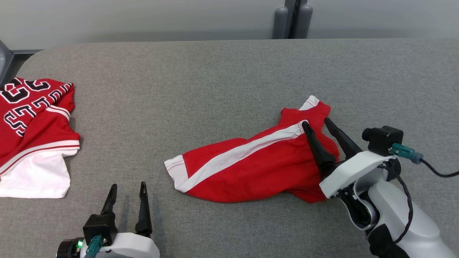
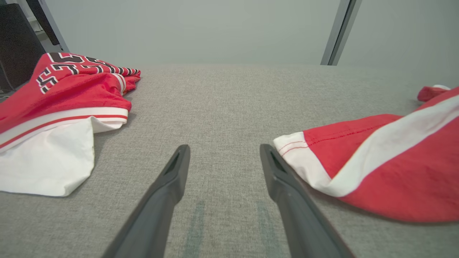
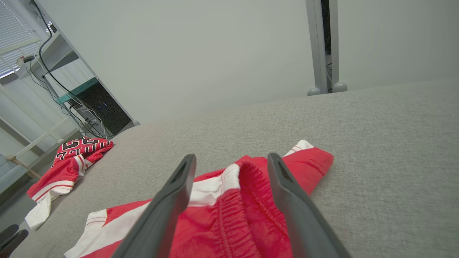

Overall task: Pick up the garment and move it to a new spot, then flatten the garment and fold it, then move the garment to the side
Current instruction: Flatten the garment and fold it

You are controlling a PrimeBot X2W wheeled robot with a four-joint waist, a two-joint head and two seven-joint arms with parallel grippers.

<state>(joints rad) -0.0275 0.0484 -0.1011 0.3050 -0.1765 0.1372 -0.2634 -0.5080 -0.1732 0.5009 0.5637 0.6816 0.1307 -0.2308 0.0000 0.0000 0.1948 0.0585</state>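
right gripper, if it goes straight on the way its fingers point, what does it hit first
Likely the red shorts: the open right gripper straddles their gathered waistband, so the fabric lies right ahead. Whether it touches them yet is unclear.

garment [image 1: 251,168] | red shorts, white side stripe | rumpled | on grey table [image 1: 215,71]

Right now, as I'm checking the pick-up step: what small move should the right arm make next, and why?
Probably close the right gripper on the red shorts. Its fingers stand open on either side of the gathered waistband, and the shorts lie unheld on the table, so a pinch there should let it lift them.
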